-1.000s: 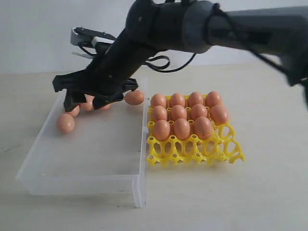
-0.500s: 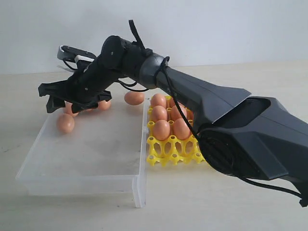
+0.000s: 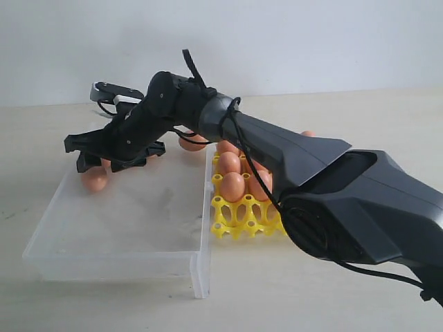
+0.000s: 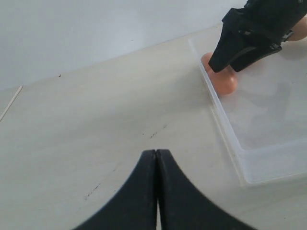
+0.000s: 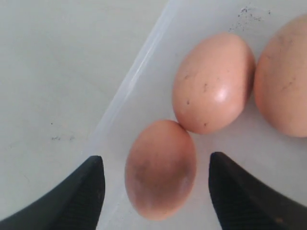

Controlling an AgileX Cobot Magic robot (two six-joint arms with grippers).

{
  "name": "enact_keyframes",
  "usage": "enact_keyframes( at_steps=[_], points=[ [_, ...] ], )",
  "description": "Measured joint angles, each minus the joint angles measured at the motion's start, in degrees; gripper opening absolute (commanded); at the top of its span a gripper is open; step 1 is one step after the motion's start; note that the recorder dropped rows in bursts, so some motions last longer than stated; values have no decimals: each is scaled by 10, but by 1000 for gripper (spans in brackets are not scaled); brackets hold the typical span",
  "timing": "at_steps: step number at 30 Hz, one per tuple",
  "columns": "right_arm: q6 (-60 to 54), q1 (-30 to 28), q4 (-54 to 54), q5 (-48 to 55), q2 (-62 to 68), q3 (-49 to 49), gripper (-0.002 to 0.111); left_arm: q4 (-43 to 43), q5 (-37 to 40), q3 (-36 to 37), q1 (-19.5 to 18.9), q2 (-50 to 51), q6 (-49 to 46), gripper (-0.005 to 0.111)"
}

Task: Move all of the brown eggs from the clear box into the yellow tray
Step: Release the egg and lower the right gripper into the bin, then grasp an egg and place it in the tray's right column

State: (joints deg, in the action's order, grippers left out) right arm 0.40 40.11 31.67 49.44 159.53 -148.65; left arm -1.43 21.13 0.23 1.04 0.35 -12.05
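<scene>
brown eggs point(image 3: 232, 185): some sit in the yellow tray point(image 3: 239, 220), which the right arm point(image 3: 277, 149) partly hides; several lie in the clear box point(image 3: 124, 228), bunched at its far left corner.
target egg point(image 5: 160, 168): the outermost one, just beside the box's side wall, with one end touching a neighbour egg point(image 5: 213, 81).
right gripper point(image 3: 101, 163): jaws wide apart, holding nothing, poised directly above the target egg with a finger on either side.
long axis: roughly crosswise to the line between the fingers, so they would close on its narrow waist.
left gripper point(image 4: 157, 191): jaws pressed together, empty, over the bare table point(image 4: 96, 120) outside the box.
nearer arm: right, by far.
next move: likely a straight descent; the wall-side finger looks to have little room.
</scene>
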Motion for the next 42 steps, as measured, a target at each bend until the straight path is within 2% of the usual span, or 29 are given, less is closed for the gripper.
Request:
enact_keyframes(
  at_steps=[11, 14, 16, 21, 22, 29, 36, 42],
  points=[
    [-4, 7, 0, -11, 7, 0, 60, 0, 0, 0, 0, 0, 0, 0],
    [-4, 10, 0, -11, 14, 0, 57, 0, 0, 0, 0, 0, 0, 0],
    [-4, 11, -1, -11, 17, 0, 47, 0, 0, 0, 0, 0, 0, 0],
    [-4, 11, -3, -10, 18, 0, 2, 0, 0, 0, 0, 0, 0, 0],
    [-4, 11, -3, -7, 18, 0, 0, 0, 0, 0, 0, 0, 0, 0],
    [-32, 12, -70, 27, -3, 0, 0, 0, 0, 0, 0, 0, 0, 0],
    [-76, 12, -123, 55, -77, 0, 0, 0, 0, 0, 0, 0, 0, 0],
    [-95, 15, -148, 186, -109, 1, 0, 0, 0, 0, 0, 0, 0, 0]
  ],
)
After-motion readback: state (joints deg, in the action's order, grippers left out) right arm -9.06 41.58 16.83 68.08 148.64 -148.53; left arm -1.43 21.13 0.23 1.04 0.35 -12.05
